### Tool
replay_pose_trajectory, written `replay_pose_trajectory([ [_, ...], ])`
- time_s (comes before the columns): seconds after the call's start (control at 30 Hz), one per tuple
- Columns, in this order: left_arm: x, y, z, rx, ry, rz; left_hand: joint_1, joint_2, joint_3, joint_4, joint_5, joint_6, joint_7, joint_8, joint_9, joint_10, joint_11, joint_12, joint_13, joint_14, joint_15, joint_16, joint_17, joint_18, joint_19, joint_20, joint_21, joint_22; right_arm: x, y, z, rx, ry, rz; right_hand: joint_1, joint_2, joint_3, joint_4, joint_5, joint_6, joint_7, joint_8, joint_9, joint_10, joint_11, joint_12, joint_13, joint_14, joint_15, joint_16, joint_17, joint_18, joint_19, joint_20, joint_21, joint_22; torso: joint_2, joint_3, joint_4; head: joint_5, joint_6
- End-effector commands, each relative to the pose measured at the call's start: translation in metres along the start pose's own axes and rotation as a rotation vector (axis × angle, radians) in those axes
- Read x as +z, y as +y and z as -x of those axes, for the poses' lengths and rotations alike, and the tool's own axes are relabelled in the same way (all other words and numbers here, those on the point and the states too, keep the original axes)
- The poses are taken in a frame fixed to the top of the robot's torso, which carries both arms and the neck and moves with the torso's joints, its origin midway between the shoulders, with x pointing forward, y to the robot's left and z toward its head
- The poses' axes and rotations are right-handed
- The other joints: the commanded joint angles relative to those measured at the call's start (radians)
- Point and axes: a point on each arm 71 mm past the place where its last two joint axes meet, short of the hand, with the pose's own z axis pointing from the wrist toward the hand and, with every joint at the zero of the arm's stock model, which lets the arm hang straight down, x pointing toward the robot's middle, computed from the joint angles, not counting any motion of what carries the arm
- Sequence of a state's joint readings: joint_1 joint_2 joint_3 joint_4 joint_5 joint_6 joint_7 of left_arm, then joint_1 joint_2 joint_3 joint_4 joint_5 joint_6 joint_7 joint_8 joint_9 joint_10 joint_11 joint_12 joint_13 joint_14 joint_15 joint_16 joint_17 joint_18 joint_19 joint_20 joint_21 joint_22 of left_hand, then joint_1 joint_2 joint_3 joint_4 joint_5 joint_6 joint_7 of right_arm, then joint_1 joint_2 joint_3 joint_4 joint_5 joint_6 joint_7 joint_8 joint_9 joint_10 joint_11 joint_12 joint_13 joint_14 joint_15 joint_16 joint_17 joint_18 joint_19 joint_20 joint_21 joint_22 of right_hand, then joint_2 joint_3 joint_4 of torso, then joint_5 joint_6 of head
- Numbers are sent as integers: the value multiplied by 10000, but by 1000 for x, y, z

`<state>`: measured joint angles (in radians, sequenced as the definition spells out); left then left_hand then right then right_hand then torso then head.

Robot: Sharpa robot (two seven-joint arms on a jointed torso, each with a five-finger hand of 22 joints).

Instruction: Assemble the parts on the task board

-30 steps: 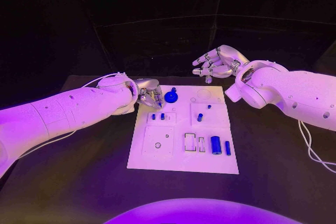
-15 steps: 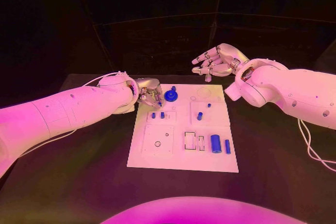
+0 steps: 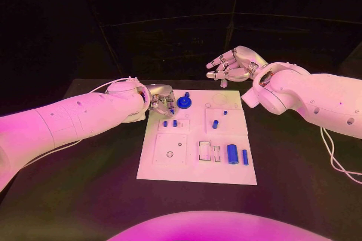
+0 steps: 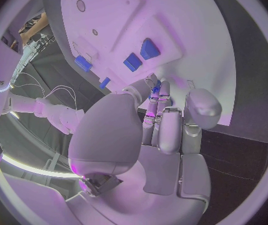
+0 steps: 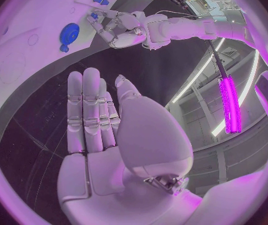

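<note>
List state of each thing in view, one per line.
Left hand: pinching a small blue part at the task board's far left corner.
Right hand: open, raised beyond the board, holding nothing.
Blue disc: on the board.
Blue cylinder: lying flat.
</note>
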<state>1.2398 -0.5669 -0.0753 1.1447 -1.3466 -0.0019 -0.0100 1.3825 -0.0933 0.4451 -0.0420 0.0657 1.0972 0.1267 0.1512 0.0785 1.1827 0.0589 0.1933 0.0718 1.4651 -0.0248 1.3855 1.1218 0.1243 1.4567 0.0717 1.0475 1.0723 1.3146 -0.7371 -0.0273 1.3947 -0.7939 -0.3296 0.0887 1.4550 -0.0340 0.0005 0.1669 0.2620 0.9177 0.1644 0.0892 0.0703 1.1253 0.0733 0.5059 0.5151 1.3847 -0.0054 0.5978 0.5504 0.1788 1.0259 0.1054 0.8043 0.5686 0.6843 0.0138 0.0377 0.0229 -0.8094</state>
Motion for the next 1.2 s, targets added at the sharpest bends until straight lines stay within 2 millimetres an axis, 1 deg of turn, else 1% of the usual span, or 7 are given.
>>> replay_pose_trajectory([
  [0.03, 1, -2, -1, 130, 88, -36, -119, -14, 59, 5, -30, 104, -6, -24, -4, 82, 9, -49, -9, 264, 0, 29, 3, -144, 49, -4, 54, 20, 1, 2, 0, 19, 54, 118, 22, 34, -2, 45, 35, -45, 0, 67, -1, -81, 10, 19, -10, 54, 35, -37, 10, 48, 9, 33, -36, -9, 4, -1, -4, -3, -2],
  [0.13, 1, -3, -1, 140, 58, -65, -121, -13, 64, -1, -31, 122, -7, -21, -1, 101, 7, -50, -6, 264, -1, 30, 2, -145, 49, -4, 60, 28, 1, 2, 0, 20, 60, 117, 22, 34, -2, 45, 35, -45, 0, 67, -1, -81, 10, 19, -10, 54, 35, -37, 10, 48, 9, 33, -36, -9, -2, -2, -7, -6, 3],
  [0.27, 1, -4, -1, 145, 16, -82, -121, -13, 64, -1, -31, 122, -7, -21, -1, 101, 7, -50, -6, 264, -1, 30, 2, -145, 49, -4, 60, 28, 1, 2, -1, 21, 67, 114, 22, 34, -2, 45, 35, -45, 0, 67, -1, -81, 10, 19, -10, 54, 35, -37, 10, 48, 9, 33, -36, -9, -5, 6, -8, -9, 4],
  [0.57, 2, -5, -1, 160, -67, -62, -125, -14, 70, -11, -31, 142, -7, -21, 2, 127, 3, -54, -1, 264, -3, 33, 6, -154, 56, -4, 106, 75, 1, 2, -1, 20, 59, 116, 22, 34, -2, 45, 35, -45, 0, 67, -1, -81, 10, 19, -10, 54, 35, -37, 10, 48, 9, 33, -36, -9, -5, 6, 0, -26, 21],
  [0.73, 2, -4, -1, 251, 39, 70, -218, -100, 53, -20, -34, 43, 31, -120, -29, 51, 45, -162, -19, 256, 22, 25, -30, -159, 46, 7, 117, 98, 1, 2, -1, 21, 53, 120, 31, 40, 3, 46, 36, -45, 0, 69, -1, -83, 10, 23, -15, 58, 35, -44, 14, 48, 13, 32, -42, -12, -2, 11, 1, -36, 30],
  [1.0, 2, -4, -3, 294, 229, 171, -434, -331, -24, -19, -35, -317, 149, -420, -119, -288, 193, -466, -55, 229, 139, 1, -129, -167, 6, 89, 91, 108, 1, 2, -1, 21, 59, 116, 37, 44, 5, 46, 36, -46, 0, 71, -1, -84, 9, 25, -19, 60, 34, -48, 17, 48, 15, 32, -45, -14, 0, 1, 3, -46, 15],
  [1.2, 2, -3, -3, 299, 243, 176, -470, -374, -47, -21, -37, -351, 157, -462, -120, -348, 214, -518, -53, 219, 157, -12, -168, -167, -1, 108, 89, 114, 1, 2, -1, 19, 54, 110, 36, 40, 3, 49, 35, -48, 1, 71, -1, -89, 11, 25, -22, 59, 35, -54, 19, 47, 16, 32, -49, -16, -4, 3, 3, -49, 16],
])
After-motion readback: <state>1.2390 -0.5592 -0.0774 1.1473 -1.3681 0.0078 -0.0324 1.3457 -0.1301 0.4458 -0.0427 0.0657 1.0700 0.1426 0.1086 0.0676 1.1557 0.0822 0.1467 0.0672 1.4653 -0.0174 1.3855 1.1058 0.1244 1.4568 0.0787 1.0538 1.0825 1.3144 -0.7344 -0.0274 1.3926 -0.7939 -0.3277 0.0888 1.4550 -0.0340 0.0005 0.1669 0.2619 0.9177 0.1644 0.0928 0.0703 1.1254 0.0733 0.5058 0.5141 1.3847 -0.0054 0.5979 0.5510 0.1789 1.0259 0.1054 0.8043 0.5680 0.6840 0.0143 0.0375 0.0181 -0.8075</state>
